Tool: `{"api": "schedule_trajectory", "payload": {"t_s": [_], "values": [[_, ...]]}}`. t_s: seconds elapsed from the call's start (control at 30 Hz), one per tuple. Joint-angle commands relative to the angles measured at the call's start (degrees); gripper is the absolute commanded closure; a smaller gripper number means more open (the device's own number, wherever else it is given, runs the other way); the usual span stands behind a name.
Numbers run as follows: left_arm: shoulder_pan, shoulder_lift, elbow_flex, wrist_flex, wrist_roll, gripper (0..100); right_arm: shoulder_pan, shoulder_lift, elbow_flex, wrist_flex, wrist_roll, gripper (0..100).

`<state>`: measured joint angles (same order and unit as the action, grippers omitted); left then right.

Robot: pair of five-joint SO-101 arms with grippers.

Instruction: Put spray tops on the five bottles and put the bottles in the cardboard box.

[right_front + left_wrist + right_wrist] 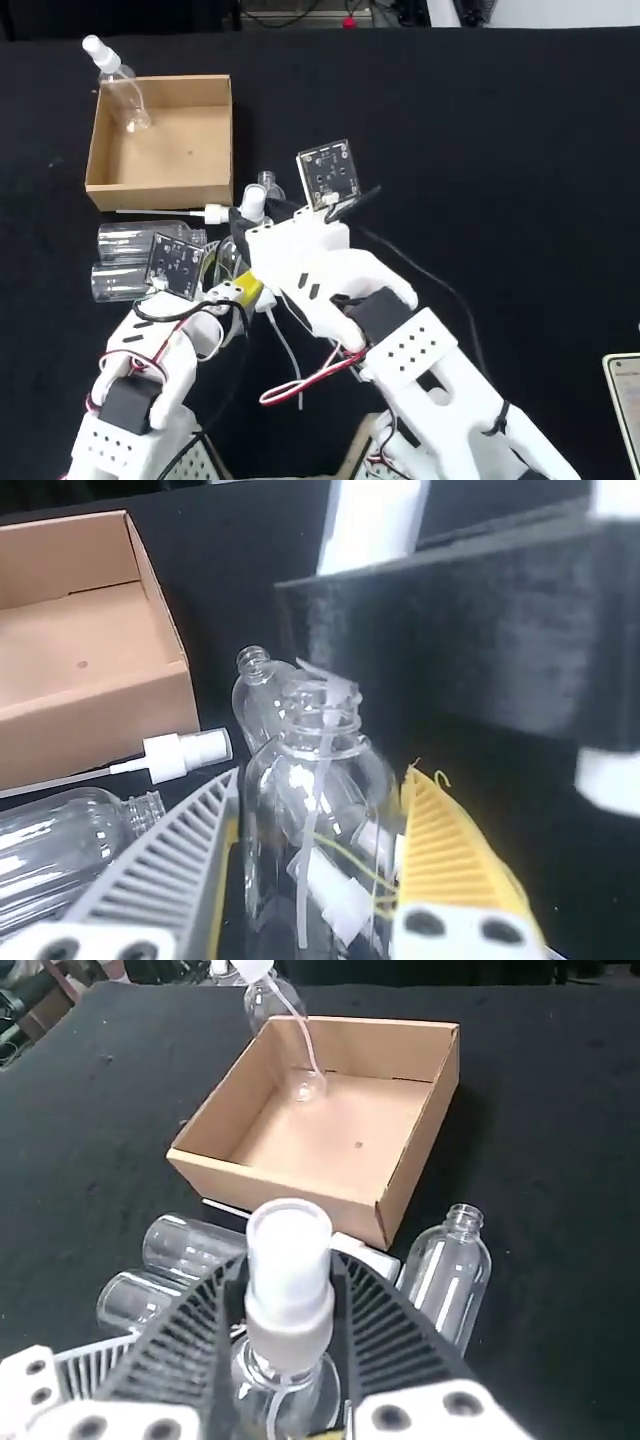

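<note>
My left gripper [320, 785] is shut on a clear uncapped bottle [310, 830] that stands upright, with a thin tube running down into its neck. Directly above it, my right gripper [290, 1272] is shut on a white spray top [288, 1260], which sits at the bottle's mouth [278, 1385]. In the high view the two grippers meet just in front of the cardboard box [160, 182], the right one [250, 215] over the left one [226, 275]. A capped bottle [122, 90] leans in the box's far left corner.
Another uncapped bottle [450, 1270] lies next to the box's near corner. Two clear bottles [145, 240] [120, 282] lie on their sides left of the grippers. A loose spray top [214, 212] with its tube lies along the box's front wall. Black cloth covers the table.
</note>
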<state>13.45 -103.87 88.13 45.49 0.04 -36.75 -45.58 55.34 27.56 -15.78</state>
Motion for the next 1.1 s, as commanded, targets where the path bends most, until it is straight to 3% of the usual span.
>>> {"api": "schedule_trajectory", "payload": {"t_s": [0.0, 0.13, 0.33, 0.5, 1.07], "values": [[-0.5, -0.7, -3.3, 0.3, 0.3, 90, -1.4, -1.6, -3.3, 0.4, 3.7, 98.7], [-0.3, -0.7, -3.4, 0.0, 0.4, 90, -2.4, -1.5, -4.0, 0.5, 7.8, 98.7], [1.5, -0.7, -3.3, -0.1, 0.2, 90, -1.0, -1.6, -1.3, 0.6, 7.8, 98.7], [2.0, -0.7, -3.3, -0.5, 0.3, 90, -1.0, -1.6, -3.9, 6.5, 7.8, 98.6], [1.9, -0.7, 0.0, -11.6, 0.4, 90, 2.8, -1.6, -6.8, 11.6, 7.9, 98.4]]}}
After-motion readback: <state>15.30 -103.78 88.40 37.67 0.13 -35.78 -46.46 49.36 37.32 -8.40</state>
